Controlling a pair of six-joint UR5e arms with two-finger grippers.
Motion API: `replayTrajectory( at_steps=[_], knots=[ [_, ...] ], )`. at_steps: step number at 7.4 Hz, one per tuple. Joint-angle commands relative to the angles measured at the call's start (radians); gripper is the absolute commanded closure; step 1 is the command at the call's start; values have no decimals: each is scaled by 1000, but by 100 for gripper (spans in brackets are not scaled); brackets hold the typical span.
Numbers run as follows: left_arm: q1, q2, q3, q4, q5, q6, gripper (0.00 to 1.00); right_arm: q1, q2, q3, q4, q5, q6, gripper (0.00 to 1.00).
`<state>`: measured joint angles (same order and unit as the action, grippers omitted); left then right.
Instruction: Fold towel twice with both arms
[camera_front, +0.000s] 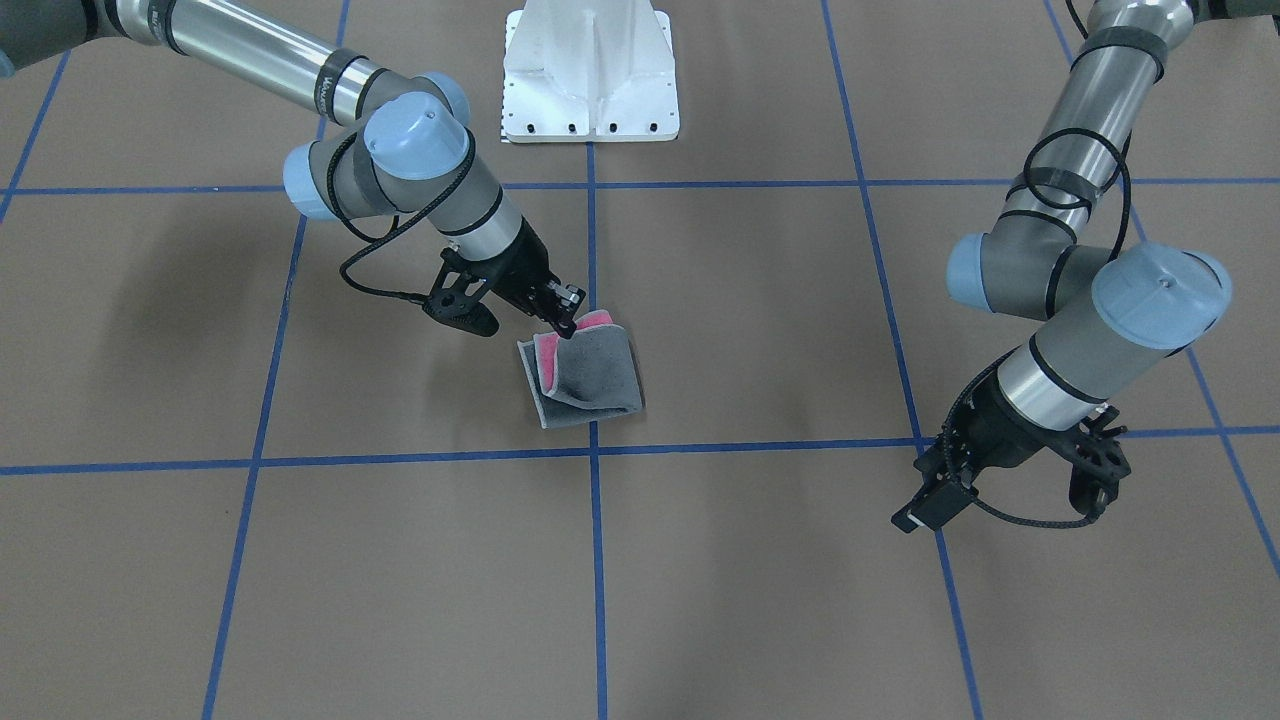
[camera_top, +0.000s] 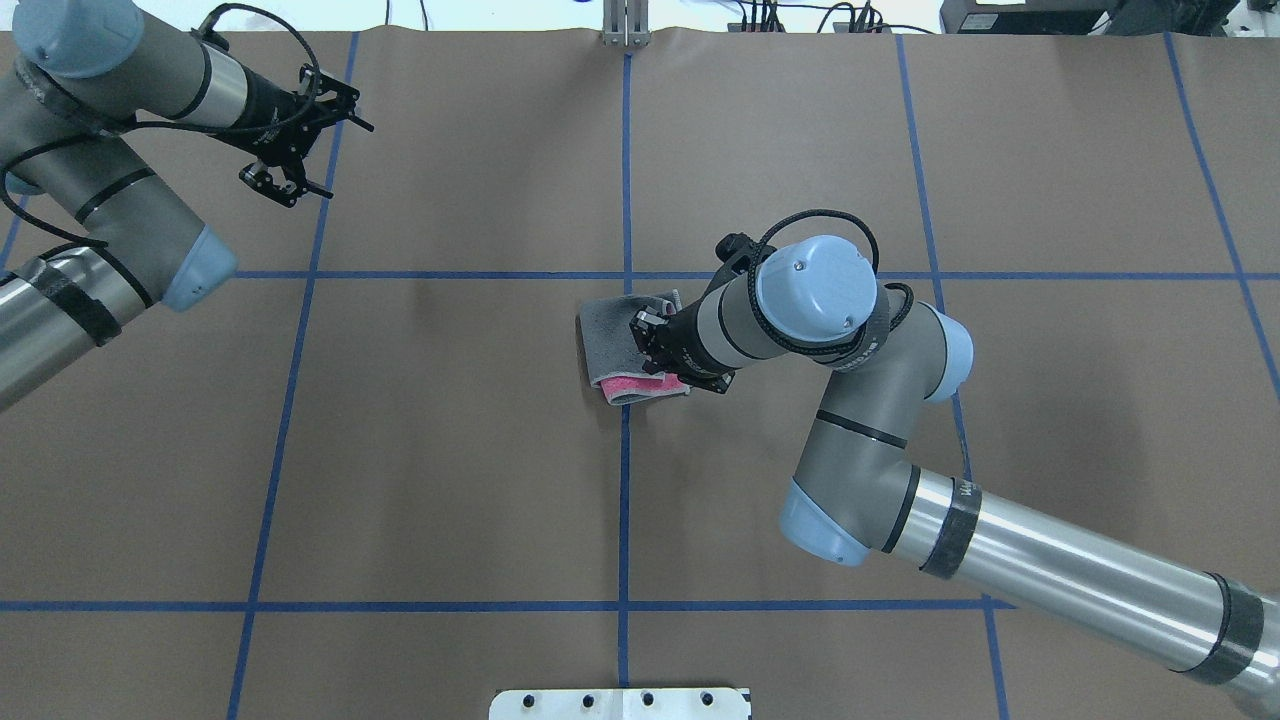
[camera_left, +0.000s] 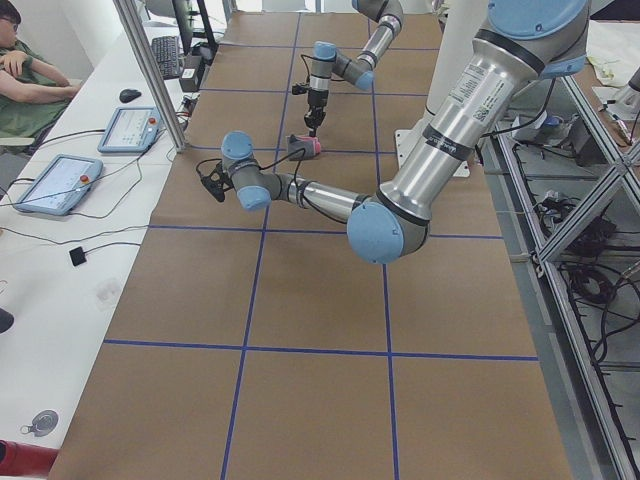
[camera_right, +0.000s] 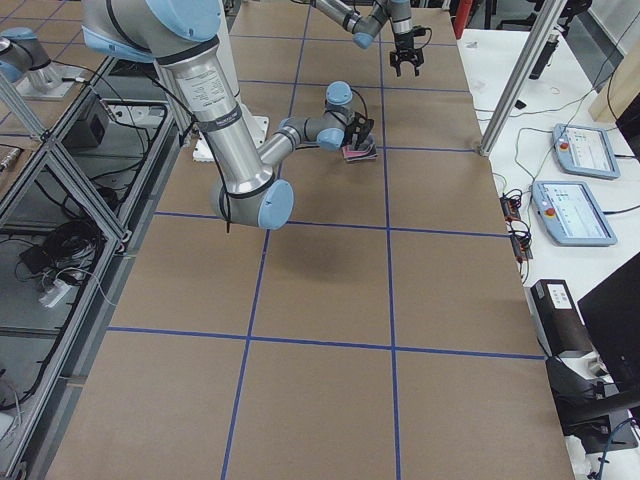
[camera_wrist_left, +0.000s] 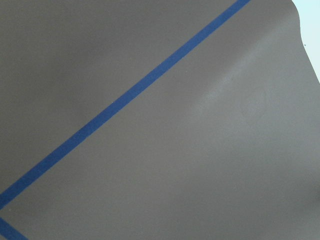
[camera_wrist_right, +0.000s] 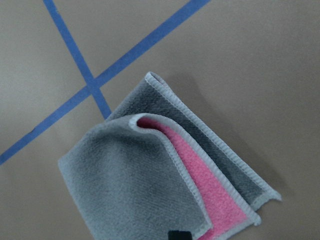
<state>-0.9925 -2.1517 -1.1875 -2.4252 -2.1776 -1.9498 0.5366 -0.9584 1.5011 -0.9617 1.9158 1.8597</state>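
Two claws are in my views. My right claw (camera_front: 563, 318) is shut just above the upper grey layer of the towel (camera_front: 592, 378) and holds nothing, and the pink face shows between the layers. The towel lies folded on the counter (camera_front: 760, 330), across a blue tape line (camera_front: 597, 560), near a crossing of the lines. My left claw (camera_top: 345, 160) has its fingers spread and holds nothing; it hangs over bare counter, well apart from the towel.
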Motion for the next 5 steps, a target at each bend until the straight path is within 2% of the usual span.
replayTrajectory(
  at_steps=[1,2,3,5],
  knots=[
    [0,1,0,0,1,0,1,11,-19,4,12,20,1,78],
    [0,1,0,0,1,0,1,10,-19,1,17,20,-5,41],
    [0,1,0,0,1,-1,1,0,-20,-7,18,16,-8,35],
    [-2,1,0,0,1,0,1,-12,-19,-18,15,-14,-8,33]
  ],
)
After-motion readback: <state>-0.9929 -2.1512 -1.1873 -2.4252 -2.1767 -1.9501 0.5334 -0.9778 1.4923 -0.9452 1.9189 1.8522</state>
